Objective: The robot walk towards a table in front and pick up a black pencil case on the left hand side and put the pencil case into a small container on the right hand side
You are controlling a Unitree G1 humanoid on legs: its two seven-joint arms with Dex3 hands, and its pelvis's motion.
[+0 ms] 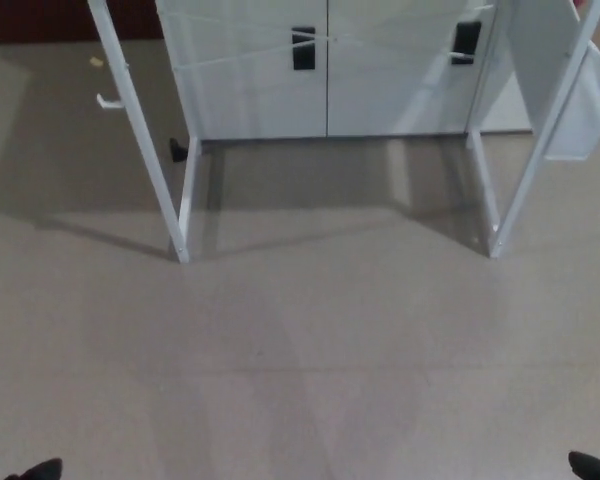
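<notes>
No black pencil case and no small container show in the head view. A small black tip of my left hand (pixel 38 470) pokes in at the bottom left corner. A similar black tip of my right hand (pixel 592 465) shows at the bottom right corner. Too little of either hand shows to tell its state. Both are high over the grey floor (pixel 300 360), well short of the white frame ahead.
A white metal frame stands ahead, with a left leg (pixel 183 215) and a right leg (pixel 488 195) on the floor and slanted struts (pixel 135 110) rising from them. Behind it is a white cabinet (pixel 325 80) with black handles (pixel 303 48).
</notes>
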